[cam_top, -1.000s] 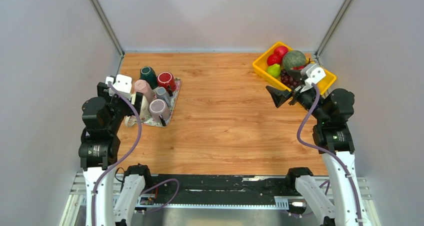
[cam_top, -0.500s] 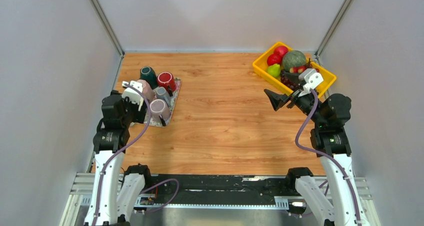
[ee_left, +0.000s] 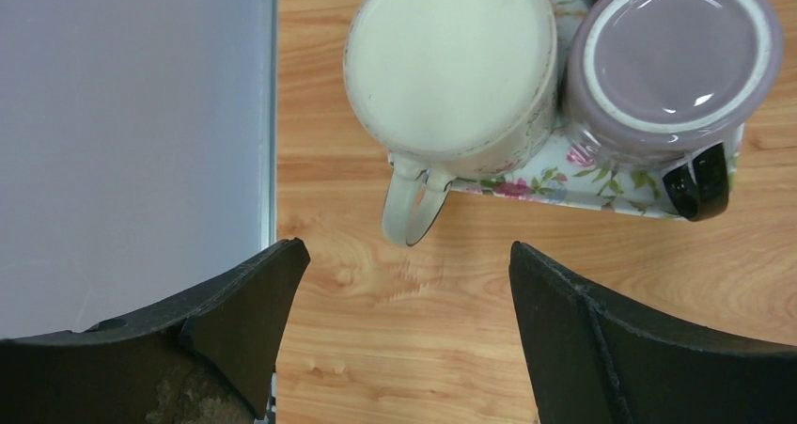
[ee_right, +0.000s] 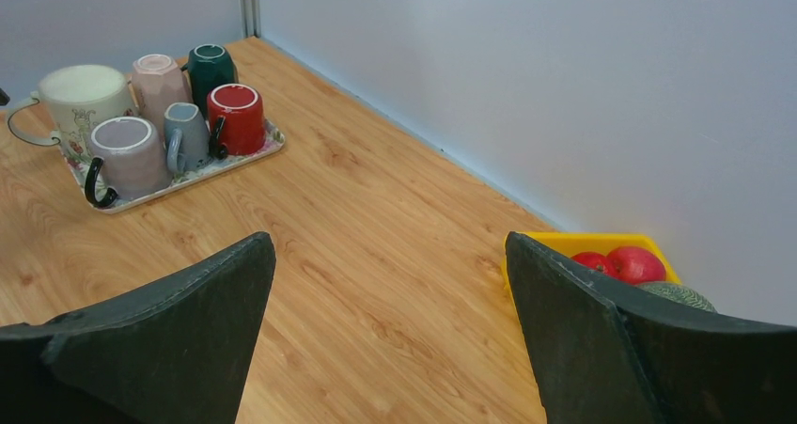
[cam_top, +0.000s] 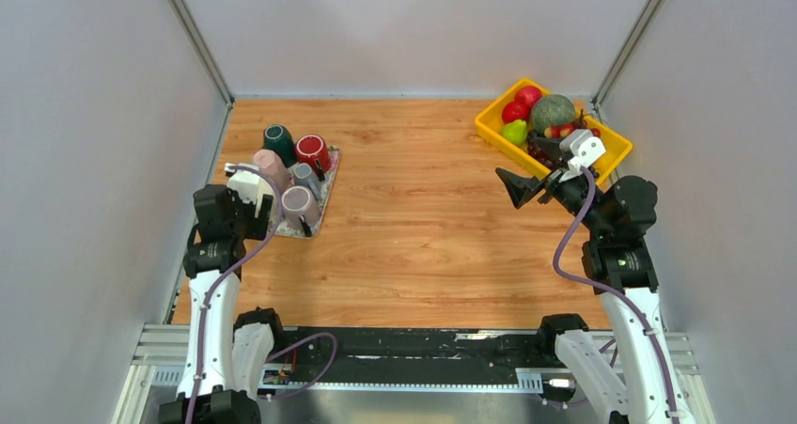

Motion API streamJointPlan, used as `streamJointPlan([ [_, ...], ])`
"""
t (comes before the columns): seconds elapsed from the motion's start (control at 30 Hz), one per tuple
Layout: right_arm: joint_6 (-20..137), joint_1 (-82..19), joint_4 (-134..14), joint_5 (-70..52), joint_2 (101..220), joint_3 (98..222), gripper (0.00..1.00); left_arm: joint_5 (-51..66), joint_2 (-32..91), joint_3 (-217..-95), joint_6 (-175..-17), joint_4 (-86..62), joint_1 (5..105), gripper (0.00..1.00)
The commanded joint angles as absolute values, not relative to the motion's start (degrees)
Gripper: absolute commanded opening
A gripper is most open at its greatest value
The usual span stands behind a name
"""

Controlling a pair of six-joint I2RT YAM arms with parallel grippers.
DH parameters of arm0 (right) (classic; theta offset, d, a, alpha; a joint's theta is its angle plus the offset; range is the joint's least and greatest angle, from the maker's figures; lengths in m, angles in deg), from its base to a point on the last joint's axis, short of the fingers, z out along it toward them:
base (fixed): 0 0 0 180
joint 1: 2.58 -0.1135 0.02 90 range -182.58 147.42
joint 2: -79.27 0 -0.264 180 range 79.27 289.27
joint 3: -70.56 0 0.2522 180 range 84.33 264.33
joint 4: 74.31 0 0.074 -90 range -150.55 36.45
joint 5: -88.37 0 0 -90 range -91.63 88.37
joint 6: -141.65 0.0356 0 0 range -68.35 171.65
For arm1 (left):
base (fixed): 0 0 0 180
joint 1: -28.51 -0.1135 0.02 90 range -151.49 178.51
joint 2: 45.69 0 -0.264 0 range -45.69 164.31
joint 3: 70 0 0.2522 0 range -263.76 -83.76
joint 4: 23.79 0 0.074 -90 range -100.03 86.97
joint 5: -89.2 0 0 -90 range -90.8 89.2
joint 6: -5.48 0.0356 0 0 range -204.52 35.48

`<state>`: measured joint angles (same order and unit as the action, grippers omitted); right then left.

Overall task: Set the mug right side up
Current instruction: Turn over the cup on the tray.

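A wood-grain surface [cam_top: 423, 217] fills the enclosure, boxed by plain pale grey walls [cam_top: 414, 29] on three sides. Metal posts [cam_top: 193, 34] run up the two far corners. A slotted aluminium frame [cam_top: 141, 344] edges the near side. Lighting looks even, probably overhead.

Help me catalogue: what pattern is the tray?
The tray has a pink floral print, clearest in the left wrist view.

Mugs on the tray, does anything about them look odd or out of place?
All six mugs appear to stand upside down, bases up. The cream mug has its handle poking past the edge of the tray, out over the table. Nothing looks spilled or broken.
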<state>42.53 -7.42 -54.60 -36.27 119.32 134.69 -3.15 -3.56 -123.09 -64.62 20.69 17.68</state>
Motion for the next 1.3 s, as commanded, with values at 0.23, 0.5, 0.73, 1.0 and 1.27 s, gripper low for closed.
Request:
streamJointPlan([
  [0.23, 42.9, -7.7, -57.9, -36.9, 118.8, 133.6, 1.00, 3.9, -1.2, -120.5, -61.6, 14.1, 11.6, 0.90],
  [0.5, 42.5, -7.7, -57.9, -36.9, 119.1, 133.3, 1.00, 7.8, 1.7, -119.4, -60.2, 11.4, 8.9, 0.90],
  [0.73, 42.4, -7.7, -58.0, -37.0, 119.3, 133.2, 1.00, 14.6, 3.8, -119.3, -57.7, 10.9, 5.0, 0.86],
  [1.0, 42.4, -7.7, -57.9, -37.0, 119.4, 133.1, 1.00, 24.2, 7.1, -120.1, -52.0, 12.5, -0.6, 0.78],
  [1.27, 41.9, -7.7, -57.8, -36.8, 120.5, 133.0, 1.00, 30.5, 9.7, -121.7, -43.4, 15.1, -2.9, 0.78],
])
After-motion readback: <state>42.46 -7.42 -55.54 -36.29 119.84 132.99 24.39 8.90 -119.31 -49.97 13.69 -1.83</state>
